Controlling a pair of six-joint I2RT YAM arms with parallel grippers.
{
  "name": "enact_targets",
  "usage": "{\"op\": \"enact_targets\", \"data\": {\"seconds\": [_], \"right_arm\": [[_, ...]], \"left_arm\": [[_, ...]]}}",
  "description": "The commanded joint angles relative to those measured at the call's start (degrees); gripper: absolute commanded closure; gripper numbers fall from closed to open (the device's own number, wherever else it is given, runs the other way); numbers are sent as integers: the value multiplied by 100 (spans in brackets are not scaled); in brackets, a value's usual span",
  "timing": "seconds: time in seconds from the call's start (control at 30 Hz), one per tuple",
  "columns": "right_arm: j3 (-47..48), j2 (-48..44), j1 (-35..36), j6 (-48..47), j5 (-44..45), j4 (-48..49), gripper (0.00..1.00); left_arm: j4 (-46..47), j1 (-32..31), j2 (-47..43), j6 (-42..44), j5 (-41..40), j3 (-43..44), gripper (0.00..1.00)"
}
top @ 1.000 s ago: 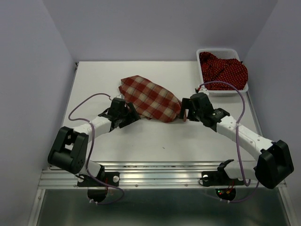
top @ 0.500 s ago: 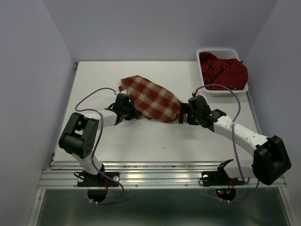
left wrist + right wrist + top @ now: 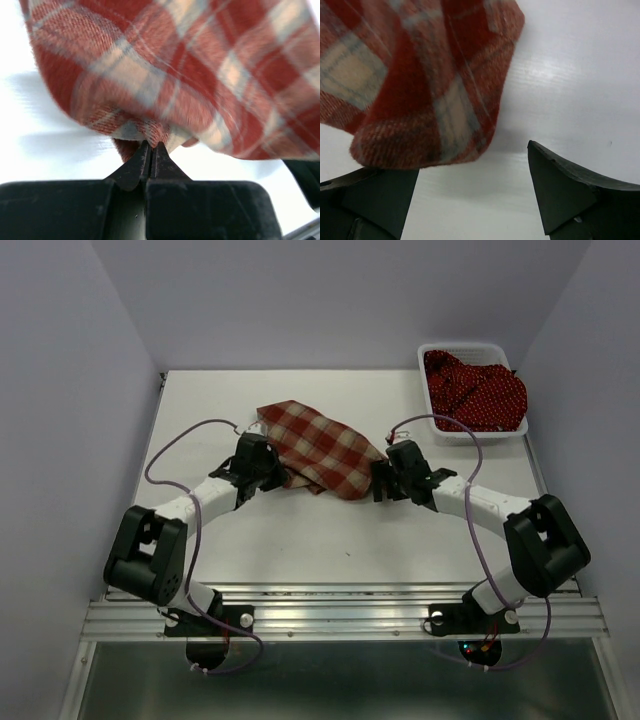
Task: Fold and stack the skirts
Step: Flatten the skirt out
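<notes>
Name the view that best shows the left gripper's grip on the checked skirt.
Left wrist: close up, the left gripper pinches the edge of the checked skirt. Top external hides the pinch under the wrist; right wrist shows only the skirt's opposite corner.

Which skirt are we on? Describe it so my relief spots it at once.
In the middle of the white table lies the checked skirt, with the left gripper shut on its edge. It alone is red and cream; the dark red dotted cloth sits in the white basket at the far right.
</notes>
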Motion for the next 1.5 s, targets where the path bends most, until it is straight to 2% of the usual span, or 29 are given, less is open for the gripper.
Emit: {"op": "enact_targets", "data": {"seconds": [0.0, 0.03, 0.1, 0.13, 0.2, 0.23, 0.33, 0.43, 0.5, 0.63, 0.8, 0.97, 1.03, 1.1, 1.2, 1.27, 1.3, 1.4, 1.47], "right_arm": [[141, 189, -24, -788, -16, 1488, 14], [141, 233, -24, -842, -85, 1889, 35], [150, 356, -24, -904, -112, 2217, 55], [246, 408, -24, -912, -182, 2219, 70], [439, 462, -24, -860, -288, 2019, 86], [666, 410, -24, -825, -375, 1895, 98], [931, -169, -24, -728, -211, 1569, 99], [1195, -1054, -24, -833, -122, 1000, 99], [1449, -1514, -24, -1104, -357, 787, 99], [1810, -2690, -24, -1501, -1707, 523, 99], [2548, -3010, -24, -1694, -2169, 216, 99], [3119, -2493, -24, -1851, -2047, 48, 99], [3226, -2018, -24, -1975, -1810, 13, 99], [3436, -1449, -24, -2281, -1031, 21, 99], [4121, -771, -287, -2642, -868, -5, 99], [4934, -86, -646, -2705, -1087, -92, 99], [5253, 326, -744, -2705, -1158, -119, 99], [6350, 812, -815, -2941, -1325, -172, 99], [6853, 1136, -867, -3030, -1569, -286, 99]], "left_arm": [[-380, -35, -832, 57, -197, -23, 100], [-519, -26, -930, 48, -224, -24, 100], [-617, -26, -1210, 39, -277, -15, 100], [-757, -26, -1299, 100, -277, 20, 100], [-924, 9, -1518, 206, -442, 178, 100], [-1273, 44, -1598, 241, -540, 501, 100], [-1777, 167, -1984, 242, -1023, 1247, 100], [-1603, 290, -2555, 145, -1120, 1689, 100], [-1514, 308, -2888, 180, -1173, 2084, 100], [-2004, 334, -3145, 268, -1770, 3374, 100], [-1978, 352, -3182, 435, -2262, 4088, 100], [-2103, 570, -2462, 628, -2255, 4792, 100], [-2059, 843, -2154, 663, -1764, 4924, 100], [-2050, 1289, -1576, 733, -1264, 5205, 100], [-2067, 1651, -663, 944, -649, 5907, 100], [-2190, 1740, -12, 1137, -245, 6767, 100], [-2347, 1819, 184, 1208, -190, 7466, 100], [-2778, 1986, 955, 1314, 117, 8639, 100], [-2832, 2310, 1309, 1296, 477, 9516, 100]]}}
